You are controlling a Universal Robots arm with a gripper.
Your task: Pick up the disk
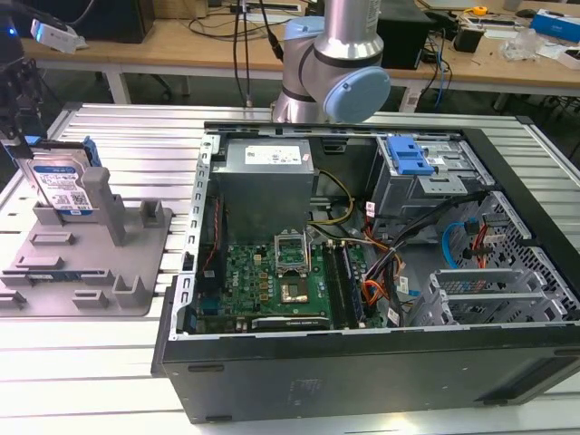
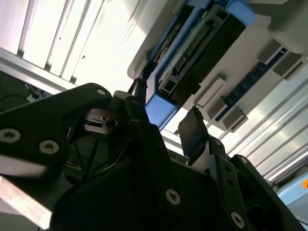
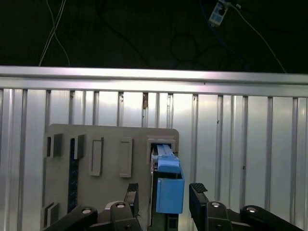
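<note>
The disk (image 1: 65, 188) stands on edge in a slot of the grey fixture (image 1: 91, 272) at the exterior view's left, its blue-and-white label facing the camera. My gripper (image 1: 22, 145) hangs over the disk's upper end at the frame's edge. In the first wrist view the disk's blue rail (image 3: 166, 166) lies between the two black fingers, with my gripper (image 3: 164, 192) open and a gap showing on each side. The second wrist view shows the same: my gripper (image 2: 166, 113) straddles the blue end of the disk (image 2: 192, 48), one fingertip (image 2: 193, 127) clearly apart from it.
An open computer case (image 1: 362, 254) fills the middle and right of the slatted aluminium table (image 1: 136, 136), with a blue latch (image 1: 408, 159) on its drive bay. The fixture (image 3: 106, 144) carries several upright posts and slots beside the disk. Workbenches stand behind.
</note>
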